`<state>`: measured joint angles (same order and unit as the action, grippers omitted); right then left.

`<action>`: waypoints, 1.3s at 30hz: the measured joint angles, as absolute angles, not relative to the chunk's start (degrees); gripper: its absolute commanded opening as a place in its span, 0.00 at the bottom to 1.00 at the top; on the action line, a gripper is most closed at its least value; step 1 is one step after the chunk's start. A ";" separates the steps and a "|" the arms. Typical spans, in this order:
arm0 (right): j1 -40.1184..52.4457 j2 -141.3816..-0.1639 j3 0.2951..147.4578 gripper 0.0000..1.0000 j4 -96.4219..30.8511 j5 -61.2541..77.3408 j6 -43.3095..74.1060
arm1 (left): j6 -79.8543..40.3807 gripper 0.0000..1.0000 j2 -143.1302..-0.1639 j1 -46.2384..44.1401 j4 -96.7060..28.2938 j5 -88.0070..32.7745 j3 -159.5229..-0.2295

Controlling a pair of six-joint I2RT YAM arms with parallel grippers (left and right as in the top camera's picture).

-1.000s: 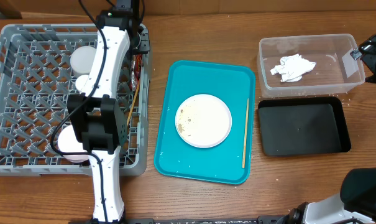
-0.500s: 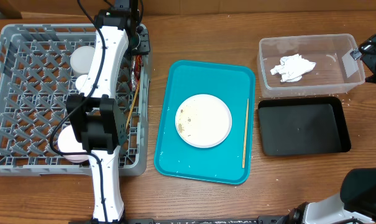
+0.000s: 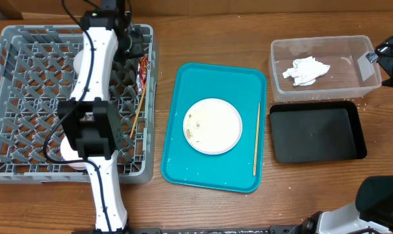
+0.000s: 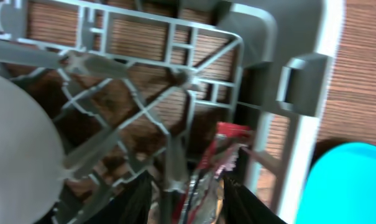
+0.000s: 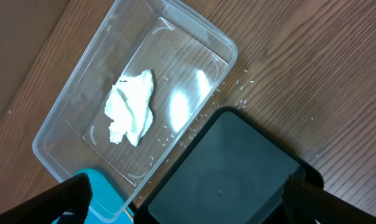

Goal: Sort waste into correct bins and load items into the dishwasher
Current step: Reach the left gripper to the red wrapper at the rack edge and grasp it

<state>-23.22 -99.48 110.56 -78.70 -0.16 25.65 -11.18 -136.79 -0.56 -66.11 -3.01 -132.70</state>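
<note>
wood table [image 3: 313,188] | sauce packet [image 4: 212,165] lengthwise along rack [image 4: 318,93] wall | left hand [image 4: 186,194] apart astride it | right hand [image 5: 188,198] apart

left arm [image 3: 92,71]: white tubular links, black joint housings, black cable [image 3: 48,143] looped alongside; left gripper [image 4: 189,190] black; right arm [image 3: 391,55] white and black.

Left gripper [image 4: 188,202]: blurred and cut off by the bottom edge. I can't tell whether it pinches the sauce packet [image 4: 215,158].
Packet print: too smeared to read.
Right gripper [image 5: 188,208]: only the dark finger ends show, at the bottom corners, far apart.
White crockery [image 3: 78,63]: in the dish rack [image 3: 27,78], half under the left arm [image 3: 99,65]. I can't tell which pieces.
Black tray [image 5: 237,168]: its near end runs off the right wrist view.
</note>
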 measured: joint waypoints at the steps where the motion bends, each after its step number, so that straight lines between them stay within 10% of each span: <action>1: -23.20 -99.48 110.56 1.00 -78.70 -0.16 25.65 | -10.85 0.42 -136.79 -0.30 -66.13 -3.20 -132.70; 39: -23.22 -99.48 110.56 1.00 -78.70 -0.21 25.65 | -7.27 0.40 -137.10 -2.52 -65.91 -4.08 -132.75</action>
<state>-23.22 -99.48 110.56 -78.70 -0.21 25.65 -7.27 -137.10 -2.52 -65.91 -4.08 -132.75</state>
